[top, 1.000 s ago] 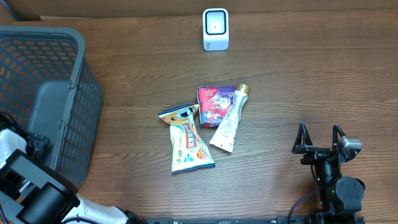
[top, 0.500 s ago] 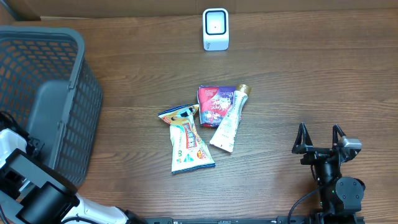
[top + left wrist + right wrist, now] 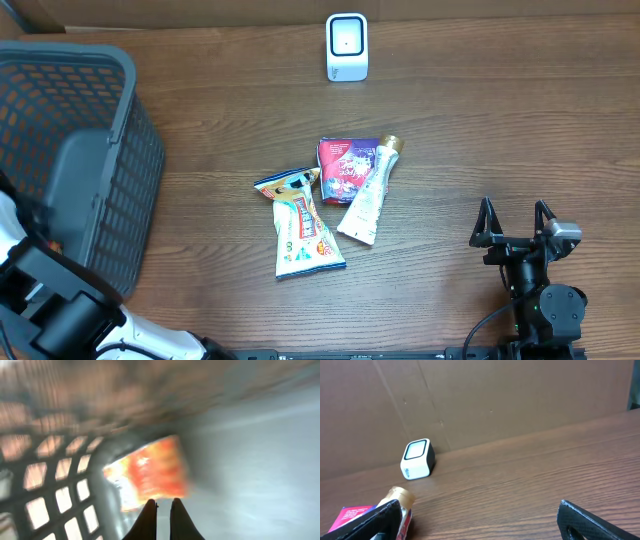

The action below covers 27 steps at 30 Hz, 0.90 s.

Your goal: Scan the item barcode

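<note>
A grey plastic basket [image 3: 125, 95] with lattice walls and a smooth solid floor stands at the left end of the wooden table [image 3: 500, 120]. In the left wrist view, which is heavily blurred, an orange and white packet [image 3: 150, 472] lies inside it, in the corner where the floor meets the lattice wall. The left gripper [image 3: 162, 504] hangs just above that packet with its two dark fingers drawn together, and nothing shows between them. Three more items lie in a loose cluster at the middle of the table. One is a crinkled snack bag [image 3: 302, 222] printed in yellow, white and green. Another is a flat, glossy red and purple pouch [image 3: 345, 168]. The third is a white tube [image 3: 368, 195] with a gold cap, which lies across the pouch's right edge. The bag's upper end touches the pouch's lower left corner. A small white scanner [image 3: 347, 47], box-shaped with rounded corners and a dark window, stands upright at the far edge in front of a brown cardboard wall [image 3: 520, 395], well apart from the items. The right gripper [image 3: 513, 210] rests near the table's right front, its black fingers spread wide and holding nothing.
</note>
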Available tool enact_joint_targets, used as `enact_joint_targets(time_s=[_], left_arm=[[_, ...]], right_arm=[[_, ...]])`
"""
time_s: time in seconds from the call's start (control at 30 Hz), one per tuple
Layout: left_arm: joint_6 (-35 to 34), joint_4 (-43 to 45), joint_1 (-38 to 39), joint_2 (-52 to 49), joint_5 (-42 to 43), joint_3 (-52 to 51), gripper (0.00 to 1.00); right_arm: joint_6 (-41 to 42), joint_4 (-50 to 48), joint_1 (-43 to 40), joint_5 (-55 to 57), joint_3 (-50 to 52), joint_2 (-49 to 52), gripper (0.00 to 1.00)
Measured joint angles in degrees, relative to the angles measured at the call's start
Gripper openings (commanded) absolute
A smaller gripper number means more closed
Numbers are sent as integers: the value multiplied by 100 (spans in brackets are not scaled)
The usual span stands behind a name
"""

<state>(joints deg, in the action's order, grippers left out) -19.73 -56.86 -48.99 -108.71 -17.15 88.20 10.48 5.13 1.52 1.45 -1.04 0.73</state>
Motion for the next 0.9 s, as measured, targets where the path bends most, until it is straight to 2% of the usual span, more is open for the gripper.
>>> enact_joint_targets(time_s=[0.13, 0.17, 0.2, 0.23, 0.37, 0.73, 0.9], left_arm=[[44, -243, 330, 4, 136, 973, 4], [46, -275, 409, 4, 140, 1119, 16], [55, -299, 470, 13, 155, 1180, 54], [70, -323, 520, 20, 157, 1189, 100], [57, -284, 544, 20, 114, 883, 100], [-748, 638, 345, -22, -354, -1169, 100], [-872, 835, 232, -17, -627, -1320, 100]], right_arm=[[0, 0, 0, 2, 0, 0, 100], [-4, 0, 2, 2, 0, 0, 100], [0, 0, 2, 0, 0, 0, 100], [-2, 2, 2, 0, 0, 0, 100], [0, 0, 0, 0, 0, 0, 100], [-2, 2, 2, 0, 0, 0, 100], [0, -2, 2, 2, 0, 0, 100]])
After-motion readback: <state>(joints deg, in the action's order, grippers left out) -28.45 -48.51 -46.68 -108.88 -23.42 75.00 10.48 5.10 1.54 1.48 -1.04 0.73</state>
